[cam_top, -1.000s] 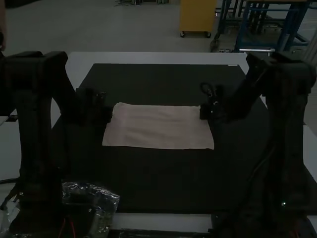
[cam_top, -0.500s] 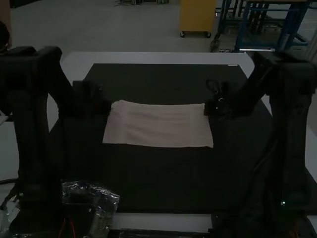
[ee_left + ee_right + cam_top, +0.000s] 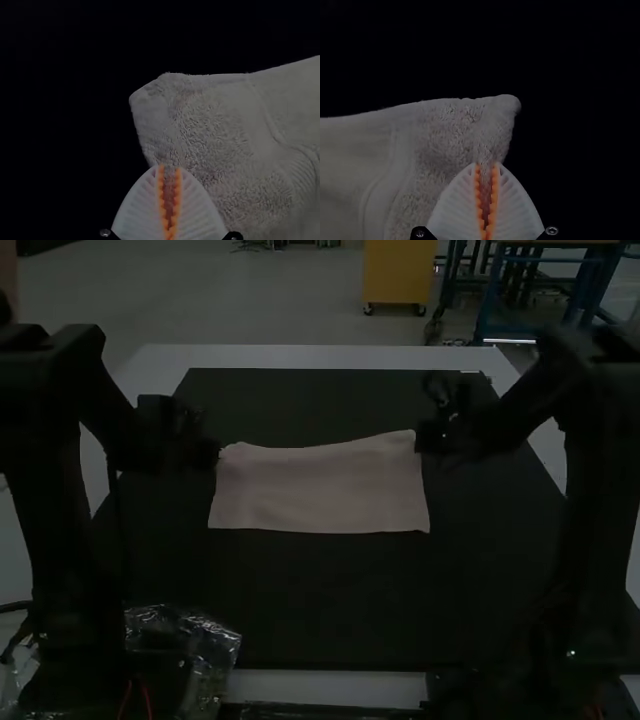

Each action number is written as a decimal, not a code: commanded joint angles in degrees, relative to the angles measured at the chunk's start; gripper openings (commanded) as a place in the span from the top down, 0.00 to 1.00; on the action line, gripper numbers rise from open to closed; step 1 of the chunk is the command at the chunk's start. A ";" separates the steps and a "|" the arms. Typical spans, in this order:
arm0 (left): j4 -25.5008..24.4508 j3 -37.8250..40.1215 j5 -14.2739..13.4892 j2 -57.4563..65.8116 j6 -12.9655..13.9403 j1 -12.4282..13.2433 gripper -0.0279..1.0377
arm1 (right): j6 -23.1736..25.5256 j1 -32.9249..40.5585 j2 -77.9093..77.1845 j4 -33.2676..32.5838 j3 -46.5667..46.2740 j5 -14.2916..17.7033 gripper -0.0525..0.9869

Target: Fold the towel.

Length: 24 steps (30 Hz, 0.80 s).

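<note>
In the high view my left gripper (image 3: 213,453) is at the far left corner of the pale towel (image 3: 320,490), and my right gripper (image 3: 424,436) is at its far right corner. The towel lies as a wide rectangle, its far right corner pulled up. Seen from the left wrist, the left gripper (image 3: 169,169) is shut on the towel (image 3: 220,135) just in from a corner. The right gripper (image 3: 486,167) pinches the towel (image 3: 455,125) close to another corner in the right wrist view. Whether the towel is layered I cannot tell.
A black mat (image 3: 320,600) lies under the towel on a light table (image 3: 320,357). Crumpled clear plastic (image 3: 205,635) is by the left arm's base.
The towel's far right corner has risen with my right gripper, which moved mainly up. My left gripper has risen too, and the towel's far edge now slants.
</note>
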 commanded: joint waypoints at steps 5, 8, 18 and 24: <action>-2.52 -2.69 0.31 -5.34 4.41 0.85 0.95 | 0.97 -0.78 -6.28 -2.05 -1.89 -2.08 0.97; -4.37 -3.30 0.31 -7.45 5.11 0.85 0.95 | 0.79 -1.04 -7.95 -3.46 -3.38 -2.87 0.97; -7.44 -5.76 0.13 -13.42 5.73 0.85 0.95 | 0.09 -1.22 -13.75 -7.33 -10.24 -3.84 0.97; -13.24 -7.26 0.04 -16.68 8.01 1.03 0.95 | -0.70 -1.13 -17.44 -8.65 -14.28 -4.28 0.97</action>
